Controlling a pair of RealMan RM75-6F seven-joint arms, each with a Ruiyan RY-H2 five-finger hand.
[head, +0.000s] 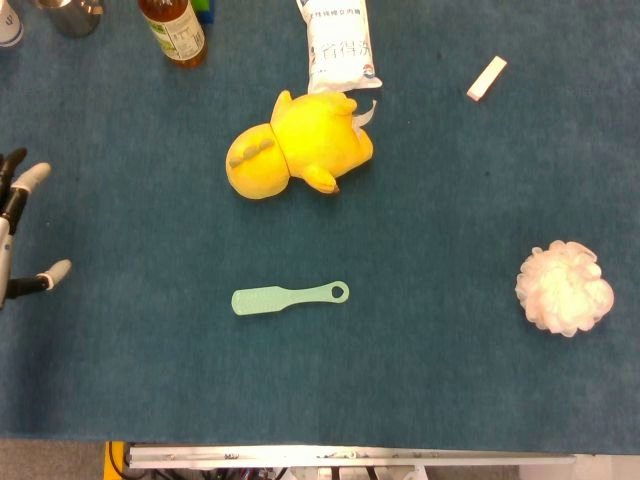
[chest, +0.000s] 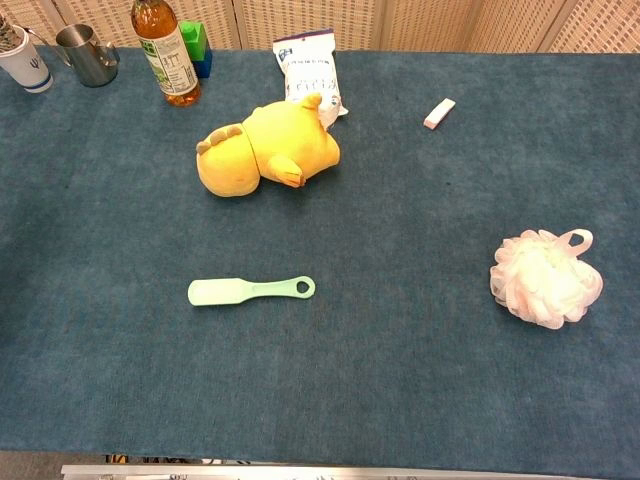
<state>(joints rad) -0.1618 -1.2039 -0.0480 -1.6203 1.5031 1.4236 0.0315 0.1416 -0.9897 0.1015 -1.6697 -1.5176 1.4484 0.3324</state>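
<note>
My left hand (head: 18, 232) shows only at the left edge of the head view, fingers spread apart and holding nothing; the chest view does not show it. Nearest to it, well to its right, lies a pale green brush (head: 288, 297) (chest: 250, 290) flat on the blue cloth. A yellow plush toy (head: 298, 144) (chest: 266, 149) lies on its side further back. A white and pink bath pouf (head: 564, 287) (chest: 545, 277) sits at the right. My right hand is in neither view.
Along the back stand a tea bottle (head: 174, 31) (chest: 165, 50), a white packet of disposable underwear, a steel cup (chest: 88, 54), a white mug (chest: 22, 58) and a green and blue block (chest: 197, 46). A small white eraser (head: 486, 78) (chest: 438, 113) lies back right. The table's front edge (head: 340, 456) runs along the bottom.
</note>
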